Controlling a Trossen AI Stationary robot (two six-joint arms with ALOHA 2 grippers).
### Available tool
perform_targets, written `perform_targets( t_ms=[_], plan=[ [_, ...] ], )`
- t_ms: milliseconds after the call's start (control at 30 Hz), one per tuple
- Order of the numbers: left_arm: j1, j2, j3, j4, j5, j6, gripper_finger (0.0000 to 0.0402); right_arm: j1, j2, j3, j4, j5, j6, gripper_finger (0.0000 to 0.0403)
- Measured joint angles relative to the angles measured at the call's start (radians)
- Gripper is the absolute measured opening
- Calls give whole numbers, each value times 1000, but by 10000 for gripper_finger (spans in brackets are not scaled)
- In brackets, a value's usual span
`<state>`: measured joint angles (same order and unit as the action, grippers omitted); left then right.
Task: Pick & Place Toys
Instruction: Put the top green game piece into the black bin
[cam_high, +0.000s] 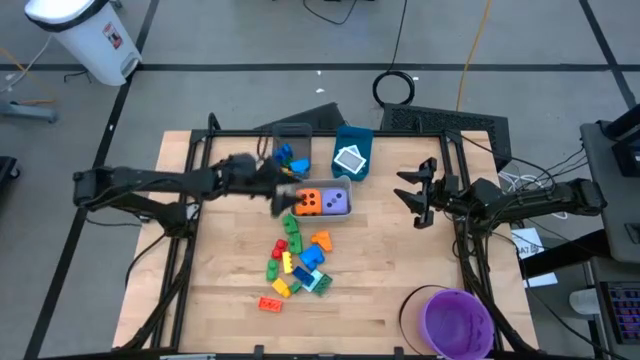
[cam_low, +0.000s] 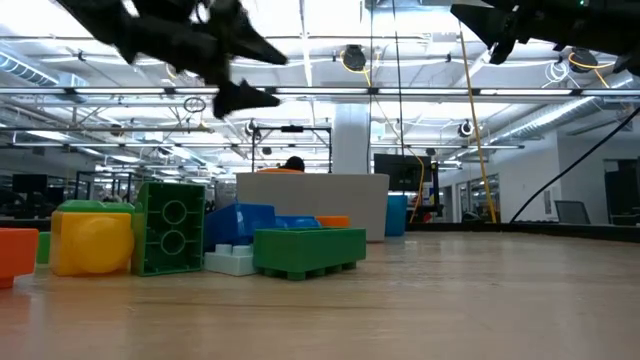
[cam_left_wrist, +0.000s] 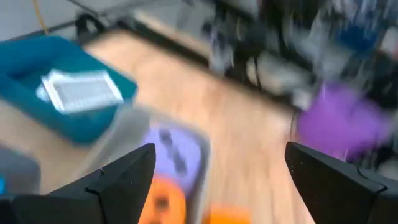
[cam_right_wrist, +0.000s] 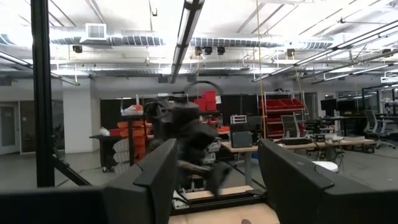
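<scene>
Toys heaped on table just below our left pincer, jaws wide, empty, hovering beside dice in grey bin, likely positioned for grab. Right pincer half open, parked well apart.

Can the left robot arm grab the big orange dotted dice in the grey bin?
Probably yes. The left gripper hangs open right beside the grey bin, and the orange dotted dice lies uncovered at the top, next to the purple dice. Nothing blocks the way down; only the bin's wall stands close.
</scene>
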<state>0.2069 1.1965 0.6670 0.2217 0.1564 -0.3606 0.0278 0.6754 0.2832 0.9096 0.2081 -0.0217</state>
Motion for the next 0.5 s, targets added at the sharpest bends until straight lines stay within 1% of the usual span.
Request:
perform_targets(
  t_ms=[67, 133, 200, 267, 333, 500],
  plan=[
    [-79, -44, 0, -159, -78, 70, 365, 0, 0, 0, -2, 0, -1, 196],
    [-155, -65, 0, -312, -204, 115, 365, 0, 0, 0, -3, 0, -4, 196],
    [-224, -62, -1, -431, -335, 95, 365, 0, 0, 0, -3, 0, -19, 196],
    [-276, -34, -5, -479, -412, 15, 365, 0, 0, 0, -3, 0, -18, 196],
    [-307, -1, -12, -486, -420, -28, 365, 0, 0, 0, -2, 0, -18, 196],
    [-343, 90, -13, -437, -416, -35, 365, 0, 0, 0, 6, 0, -20, 196]
  ],
)
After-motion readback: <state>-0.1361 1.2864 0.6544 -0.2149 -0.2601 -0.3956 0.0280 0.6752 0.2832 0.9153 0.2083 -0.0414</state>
